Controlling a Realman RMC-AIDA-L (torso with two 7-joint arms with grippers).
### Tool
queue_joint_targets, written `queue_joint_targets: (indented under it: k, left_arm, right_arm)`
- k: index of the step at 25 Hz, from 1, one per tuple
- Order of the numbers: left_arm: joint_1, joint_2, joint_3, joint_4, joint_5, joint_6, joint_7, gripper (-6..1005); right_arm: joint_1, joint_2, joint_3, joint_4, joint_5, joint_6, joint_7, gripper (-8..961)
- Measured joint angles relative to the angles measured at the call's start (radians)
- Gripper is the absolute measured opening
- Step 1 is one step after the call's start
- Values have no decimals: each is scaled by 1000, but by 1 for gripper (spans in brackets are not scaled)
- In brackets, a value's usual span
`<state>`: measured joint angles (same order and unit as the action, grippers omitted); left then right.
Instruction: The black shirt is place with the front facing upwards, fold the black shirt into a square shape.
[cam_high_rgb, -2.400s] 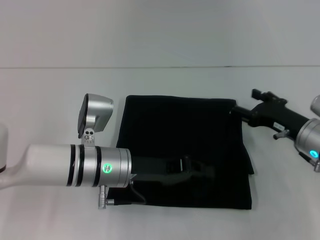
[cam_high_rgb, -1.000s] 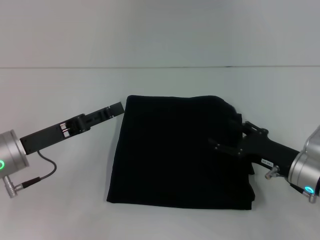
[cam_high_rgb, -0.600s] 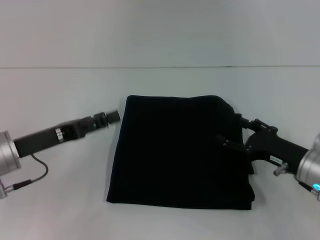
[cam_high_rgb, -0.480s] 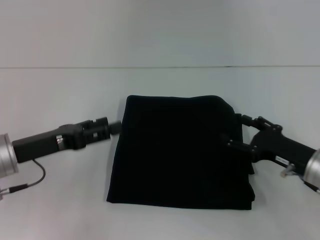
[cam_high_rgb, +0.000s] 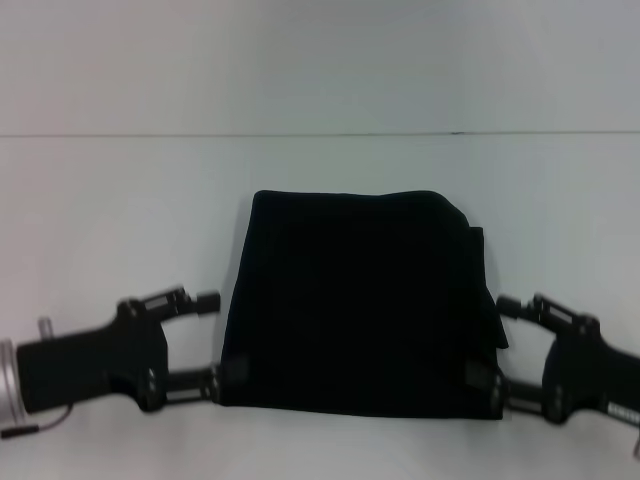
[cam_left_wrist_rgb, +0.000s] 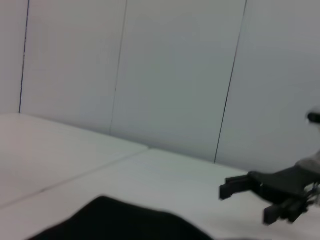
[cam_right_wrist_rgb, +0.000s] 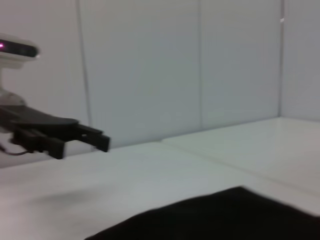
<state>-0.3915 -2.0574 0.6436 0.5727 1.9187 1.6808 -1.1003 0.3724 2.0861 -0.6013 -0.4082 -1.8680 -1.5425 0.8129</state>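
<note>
The black shirt (cam_high_rgb: 360, 300) lies folded into a plain black rectangle in the middle of the white table. My left gripper (cam_high_rgb: 211, 340) is open at the shirt's near left corner, one finger level with the side edge and the other held well above the cloth near the hem. At the near right corner my right gripper (cam_high_rgb: 497, 347) stands open in the same way. The left wrist view shows a shirt edge (cam_left_wrist_rgb: 115, 222) and the right gripper (cam_left_wrist_rgb: 244, 204) beyond it. The right wrist view shows the shirt (cam_right_wrist_rgb: 225, 215) and the left gripper (cam_right_wrist_rgb: 82, 146).
The white table (cam_high_rgb: 110, 200) spreads bare on both sides of the shirt and behind it up to a pale wall (cam_high_rgb: 320, 60). A loose flap of cloth (cam_high_rgb: 490, 315) sticks out at the shirt's right edge.
Both arms have drawn back toward me. The left gripper went from the shirt's far left corner to its near left corner, and the right from the right edge to the near right corner.
</note>
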Motion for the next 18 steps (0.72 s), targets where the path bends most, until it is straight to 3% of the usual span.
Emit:
queue_joint_targets:
  k: [6, 18]
  left_arm:
    - [12, -23, -3, -6, 138, -87, 16, 848]
    - [33, -24, -8, -7, 152, -145, 3, 848]
  right_arm:
    - [-39, 7, 7, 17, -78, 32, -56, 916]
    - [-37, 3, 17, 33, -81, 106, -57, 915]
